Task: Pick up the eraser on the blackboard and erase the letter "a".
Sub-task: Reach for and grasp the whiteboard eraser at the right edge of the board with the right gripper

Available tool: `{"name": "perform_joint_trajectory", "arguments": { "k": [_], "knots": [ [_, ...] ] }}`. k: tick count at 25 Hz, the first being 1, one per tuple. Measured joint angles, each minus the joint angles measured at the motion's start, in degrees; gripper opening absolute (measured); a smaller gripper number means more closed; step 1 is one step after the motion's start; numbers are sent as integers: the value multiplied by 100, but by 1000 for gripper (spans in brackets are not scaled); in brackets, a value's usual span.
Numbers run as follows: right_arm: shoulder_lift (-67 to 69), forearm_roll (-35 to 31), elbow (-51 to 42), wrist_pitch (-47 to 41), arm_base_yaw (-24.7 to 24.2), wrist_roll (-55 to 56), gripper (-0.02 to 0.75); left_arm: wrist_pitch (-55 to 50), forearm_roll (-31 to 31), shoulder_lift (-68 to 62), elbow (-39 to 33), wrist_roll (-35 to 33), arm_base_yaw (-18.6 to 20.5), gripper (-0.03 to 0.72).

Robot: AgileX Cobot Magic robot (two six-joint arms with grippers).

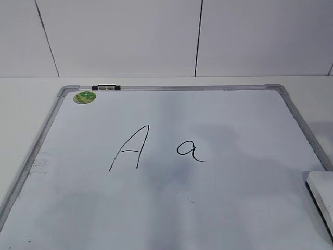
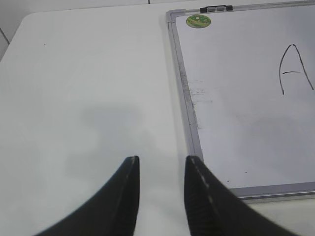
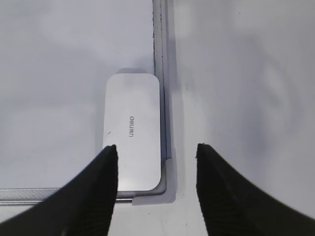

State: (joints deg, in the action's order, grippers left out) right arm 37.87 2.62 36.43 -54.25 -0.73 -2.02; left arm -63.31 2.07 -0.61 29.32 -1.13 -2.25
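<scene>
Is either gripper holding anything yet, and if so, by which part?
Nothing is held. The right gripper is open above the eraser, not gripping it. The left gripper is open over bare table.

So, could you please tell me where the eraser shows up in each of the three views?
Exterior view: the eraser sits at the right edge, partly cut off, on the blackboard.
Left wrist view: not in it.
Right wrist view: centre, lying in the board's corner, between the open right gripper fingers.
Shared landmark: the board's grey frame.
</scene>
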Motion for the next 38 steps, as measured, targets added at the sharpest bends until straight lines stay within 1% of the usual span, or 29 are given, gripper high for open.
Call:
{"name": "perform_joint_trajectory", "arguments": {
  "k": [8,13,30,38],
  "knots": [
    [644,-23,0,206,0,0,396,0,0,0,0,0,0,235],
    [893,-225,0,458,0,0,396,0,0,0,0,0,0,235],
    [1956,-410,0,588,0,0,396,0,0,0,0,0,0,235],
    [2254,-423,0,592,0,0,400,0,0,0,0,0,0,235]
  ]
}}
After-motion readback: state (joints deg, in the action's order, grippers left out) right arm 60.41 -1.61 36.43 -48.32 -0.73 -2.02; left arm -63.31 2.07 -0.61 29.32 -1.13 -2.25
